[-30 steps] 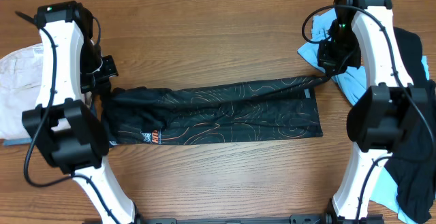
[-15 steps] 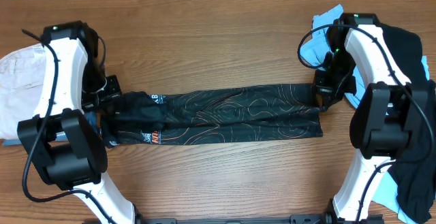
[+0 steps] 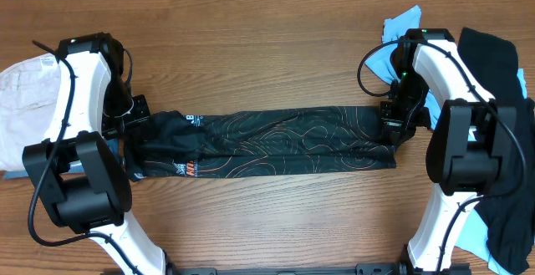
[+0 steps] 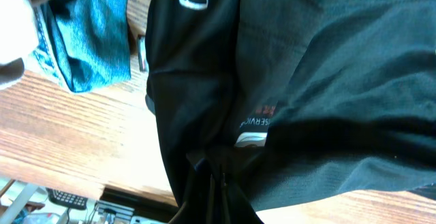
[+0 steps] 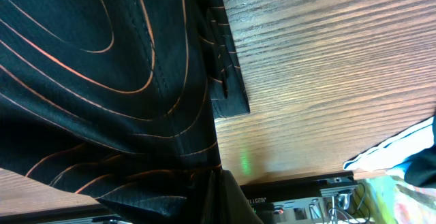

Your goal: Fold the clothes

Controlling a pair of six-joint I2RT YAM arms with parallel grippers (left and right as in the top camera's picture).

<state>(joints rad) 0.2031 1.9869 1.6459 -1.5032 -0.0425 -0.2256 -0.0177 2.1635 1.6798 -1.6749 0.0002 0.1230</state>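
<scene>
Jersey (image 3: 267,141) lies across the middle of the table (image 3: 267,49) as a long narrow band running left-right, so a lengthwise fold looks done: layers are doubled over and one long edge sits roughly on the other. Logos show near the left end and orange contour lines run along the rest.

Left gripper (image 3: 138,131) is at the left end. In the left wrist view the cloth bunches to a pinch at the bottom of frame, so the claw looks clamped on the jersey, fingers mostly buried in fabric. Right gripper (image 3: 391,133) is at the right end, and the right wrist view shows the same thing, fabric drawn tight into closed fingers, w/ a striped hem corner lying flat on bare wood just beside it.

What's left, I'd judge: the crosswise folds, bringing one short end over toward the other, then smoothing. Left end is rumpled and the band isn't quite even.

Room: plenty of bare wood above and below the band. Sides are crowded, w/ a white garment (image 3: 21,108) close on the left, and a light blue shirt (image 3: 401,20) and plain black garment (image 3: 493,66) near the right end. Folding toward the centre avoids both piles.
</scene>
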